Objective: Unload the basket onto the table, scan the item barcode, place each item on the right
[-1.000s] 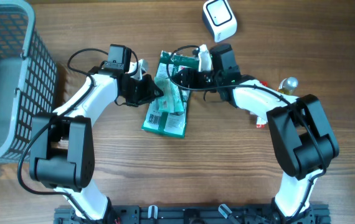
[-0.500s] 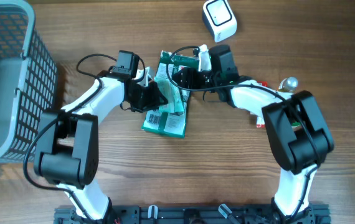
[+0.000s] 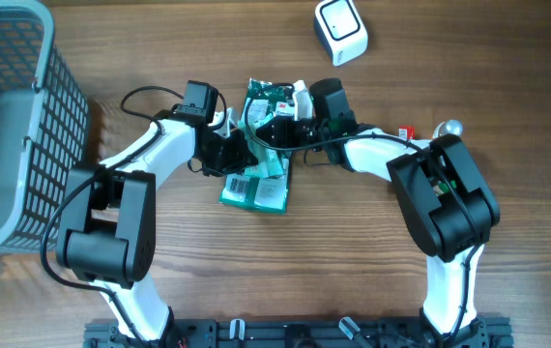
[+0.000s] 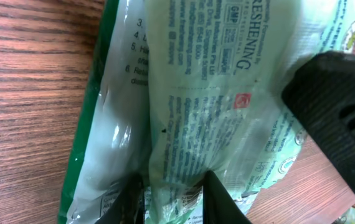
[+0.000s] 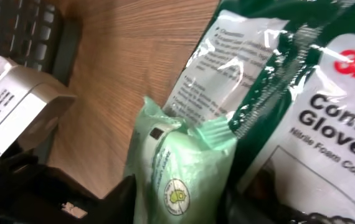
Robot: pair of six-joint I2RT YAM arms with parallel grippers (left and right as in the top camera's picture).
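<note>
Wooden table (image 3: 353, 251) from overhead: the pale green pouch (image 3: 272, 159) lies on the glove pack (image 3: 261, 193) mid-table. My left gripper (image 3: 240, 153) and right gripper (image 3: 274, 130) meet over it, with the white scanner (image 3: 340, 29) well apart at the far edge.

Left wrist: my fingers (image 4: 131, 199) pinch the pouch's edge from both sides.

Right wrist: the pouch's crimped end stands between my partly closed fingers (image 5: 118, 199); I cannot tell whether they grip it.
</note>
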